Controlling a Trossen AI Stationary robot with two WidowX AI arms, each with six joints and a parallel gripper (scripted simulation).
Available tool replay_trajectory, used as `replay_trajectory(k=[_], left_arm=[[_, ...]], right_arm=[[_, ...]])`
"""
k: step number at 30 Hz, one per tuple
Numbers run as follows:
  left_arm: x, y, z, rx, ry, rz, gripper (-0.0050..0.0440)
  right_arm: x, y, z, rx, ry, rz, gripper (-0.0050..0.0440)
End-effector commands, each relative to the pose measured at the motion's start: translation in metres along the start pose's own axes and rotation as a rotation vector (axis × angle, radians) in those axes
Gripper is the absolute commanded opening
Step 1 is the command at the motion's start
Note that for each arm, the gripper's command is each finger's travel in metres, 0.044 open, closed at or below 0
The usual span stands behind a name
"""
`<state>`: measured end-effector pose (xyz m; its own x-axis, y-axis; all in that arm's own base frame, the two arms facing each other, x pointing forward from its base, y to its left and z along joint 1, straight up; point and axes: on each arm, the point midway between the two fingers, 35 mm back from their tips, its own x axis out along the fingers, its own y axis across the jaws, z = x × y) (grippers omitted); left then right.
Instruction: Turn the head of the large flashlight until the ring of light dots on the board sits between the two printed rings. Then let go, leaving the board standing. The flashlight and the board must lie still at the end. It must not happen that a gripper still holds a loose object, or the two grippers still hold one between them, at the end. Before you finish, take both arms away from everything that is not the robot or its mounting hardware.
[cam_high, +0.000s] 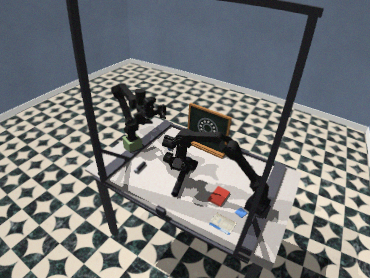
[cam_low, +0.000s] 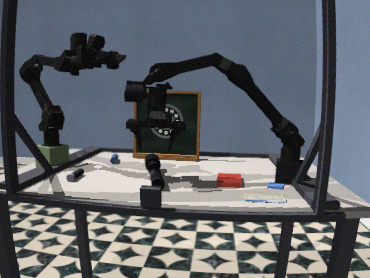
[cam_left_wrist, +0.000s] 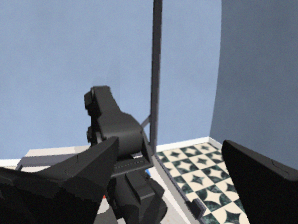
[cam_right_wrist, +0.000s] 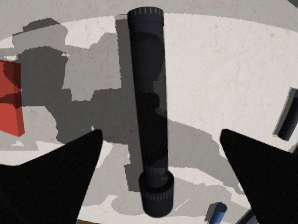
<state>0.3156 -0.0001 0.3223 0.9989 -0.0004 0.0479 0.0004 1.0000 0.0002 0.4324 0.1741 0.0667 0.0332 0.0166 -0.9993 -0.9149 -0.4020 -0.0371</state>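
The large black flashlight (cam_high: 178, 182) lies flat on the table top with its head toward the board; it also shows in the exterior view (cam_low: 154, 172) and in the right wrist view (cam_right_wrist: 149, 110). The green board (cam_high: 209, 127) stands upright at the back with a ring pattern (cam_low: 167, 121) on it; I cannot tell how the dots sit against the printed rings. My right gripper (cam_high: 177, 161) is open and empty, well above the flashlight and apart from it. My left gripper (cam_low: 119, 58) is open and empty, raised high at the far side.
A red block (cam_high: 219, 196), a small blue piece (cam_high: 241, 212) and a clear flat tray (cam_high: 222, 223) lie near the right arm's base. A small dark flashlight (cam_high: 139, 166) and a small blue cylinder (cam_low: 114, 158) lie on the other side. Black frame posts surround the table.
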Motion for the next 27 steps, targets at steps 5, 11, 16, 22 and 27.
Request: replay_trajectory(k=[5,11,16,22,27], left_arm=[[-0.001,-0.001,0.006,0.005,-0.014,-0.003,0.0374],[-0.001,0.0,0.006,0.005,-0.014,-0.003,0.0374],[-0.001,0.0,0.006,0.005,-0.015,-0.003,0.0374],[-0.001,0.0,0.006,0.005,-0.016,-0.002,0.0374],[-0.001,0.0,0.006,0.005,-0.016,-0.002,0.0374]], right_arm=[[-0.056,-0.006,-0.02,0.205,-0.002,-0.218,0.044],[-0.093,-0.004,-0.041,0.435,-0.038,-0.41,0.044],[-0.118,0.002,-0.053,0.58,-0.075,-0.532,0.044],[-0.146,0.015,-0.069,0.756,-0.136,-0.682,0.044],[-0.175,0.032,-0.082,0.918,-0.22,-0.835,0.044]])
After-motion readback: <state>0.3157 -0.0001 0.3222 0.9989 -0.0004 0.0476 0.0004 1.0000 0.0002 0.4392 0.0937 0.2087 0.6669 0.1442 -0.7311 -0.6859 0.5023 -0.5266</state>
